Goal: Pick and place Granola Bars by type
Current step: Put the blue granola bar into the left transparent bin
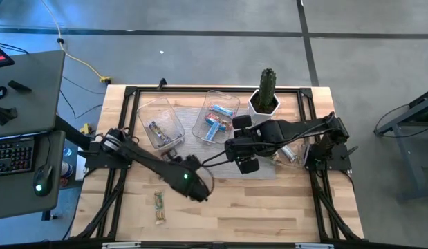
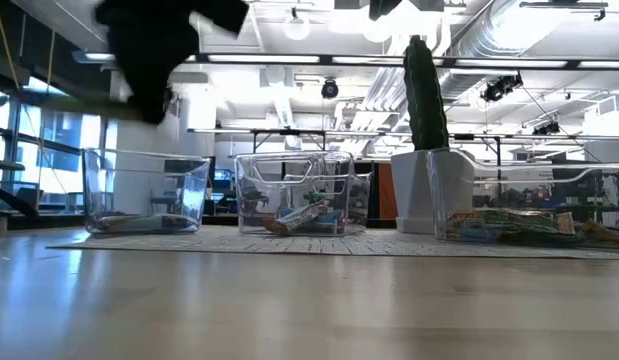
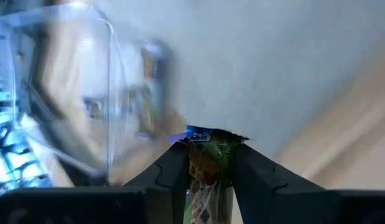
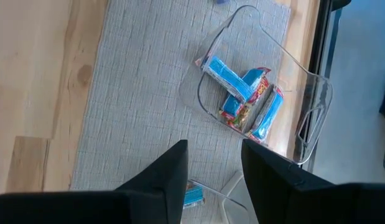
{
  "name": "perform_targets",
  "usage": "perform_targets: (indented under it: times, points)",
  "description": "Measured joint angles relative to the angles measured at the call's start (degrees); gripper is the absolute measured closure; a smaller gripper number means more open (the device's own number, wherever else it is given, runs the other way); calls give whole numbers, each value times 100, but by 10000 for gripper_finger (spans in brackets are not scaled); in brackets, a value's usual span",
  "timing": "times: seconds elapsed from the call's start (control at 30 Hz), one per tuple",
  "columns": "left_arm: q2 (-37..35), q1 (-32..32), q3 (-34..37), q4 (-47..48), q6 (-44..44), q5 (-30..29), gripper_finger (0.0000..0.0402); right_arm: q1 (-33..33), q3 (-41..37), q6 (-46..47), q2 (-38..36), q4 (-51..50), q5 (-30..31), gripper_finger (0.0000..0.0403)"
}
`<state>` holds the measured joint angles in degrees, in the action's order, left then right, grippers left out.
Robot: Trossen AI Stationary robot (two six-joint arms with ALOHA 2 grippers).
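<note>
My left gripper (image 3: pixel 208 142) is shut on a green-tan granola bar (image 3: pixel 208 177) above the table's near left part (image 1: pixel 197 185). Another green-tan bar (image 1: pixel 158 207) lies flat on the wood near the front edge. Three clear trays stand on a grey mat (image 4: pixel 136 93): the left tray (image 1: pixel 160 124) holds green-tan bars, the middle tray (image 4: pixel 304 106) light blue bars (image 4: pixel 242 99), and the right tray (image 2: pixel 529 215) mixed bars. My right gripper (image 4: pixel 214 165) hovers open above the mat, nothing between its fingers. My left gripper pinches the green-tan bar between its two fingers, which sit on the bar's two long edges (image 3: pixel 193 165). The bar lies along the fingers, its far end (image 3: pixel 208 135) level with the fingertips. The fingers slant downward. No surface touches the bar where it shows.
A cactus in a white pot (image 1: pixel 266 97) stands at the back right, beside the middle tray. Black frame rails (image 1: pixel 200 90) run along the table's edges. Bare wood lies toward the near edge (image 1: pixel 255 214). A desk with keyboard and mouse (image 1: pixel 20 152) stands off the table's left.
</note>
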<state>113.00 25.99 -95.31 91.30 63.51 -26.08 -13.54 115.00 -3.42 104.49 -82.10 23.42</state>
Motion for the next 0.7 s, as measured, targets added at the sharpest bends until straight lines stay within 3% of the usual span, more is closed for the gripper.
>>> perform_targets:
  times: [0.1, 0.2, 0.37, 0.57, 0.7]
  points:
    - [-403, -295, -39, -416, -516, -606, 303, 2, 0, 1, 0, -9, -1, 269]
    - [-744, -707, -107, -107, -611, -1319, 303, 0, 4, 225, 0, -199, -2, 269]
    - [-1505, -1584, 453, -192, -1161, -1882, 303, -46, -214, 884, 2, -779, 27, 269]
    - [-2128, -2861, 1666, -794, -1076, -1740, 302, -243, -1347, 1413, -230, -512, 82, 269]
    - [-2136, -3521, 2587, -1590, -1349, -1503, 302, -417, -2520, 1816, -396, 262, 237, 269]
